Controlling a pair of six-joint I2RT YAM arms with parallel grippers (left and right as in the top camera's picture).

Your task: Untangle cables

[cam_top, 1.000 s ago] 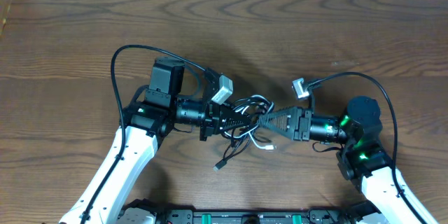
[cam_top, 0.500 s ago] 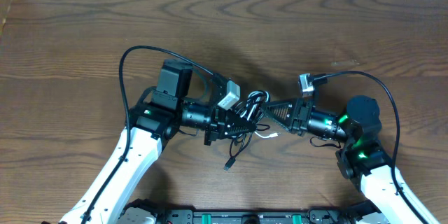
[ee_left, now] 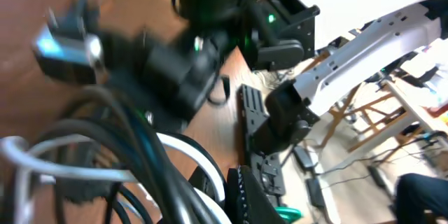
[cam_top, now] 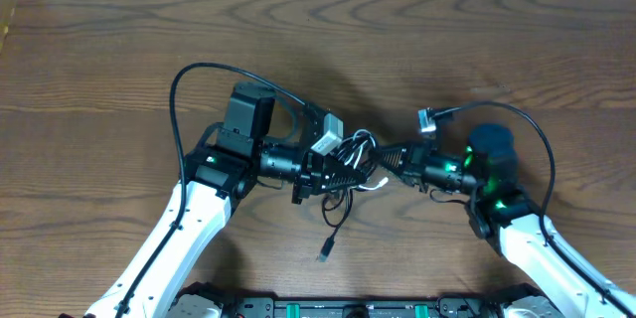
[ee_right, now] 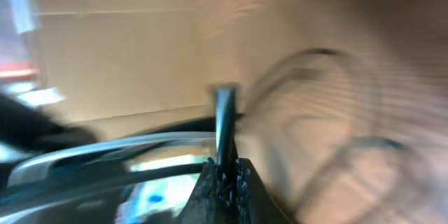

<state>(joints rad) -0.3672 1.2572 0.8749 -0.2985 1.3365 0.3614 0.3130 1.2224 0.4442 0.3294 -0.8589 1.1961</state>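
Dark wood grain fills the counter (cam_top: 119, 60) from edge to edge, and both arms meet near its middle. From the overhead view, the left arm (cam_top: 169, 229) climbs from the lower left corner, bends sharply at its elbow, and runs its forearm level toward the right. The right arm (cam_top: 537, 248) rises from the lower right corner, folds at a green-lit joint, and reaches left, so the two wrists face each other almost head on.

The cables (cam_top: 360, 143) sit bunched between them as a knot of black and white loops. I read the left pincer (cam_top: 343, 171) as clamped tight on that bunch; its own camera is crowded with thick black cords and a white cable (ee_left: 189, 150) right against the lens. The right pincer (cam_top: 390, 159) is closed to a narrow point at the opposite side of the knot, and in its blurred wrist view the fingers (ee_right: 224, 178) are pressed together with a thin dark strand (ee_right: 224, 119) rising from between them.

One black cable (cam_top: 334, 221) trails out of the tangle toward the near edge and ends in a small plug (cam_top: 325, 251) lying apart from the bunch. A short white end (cam_top: 376, 187) pokes out just below the knot.
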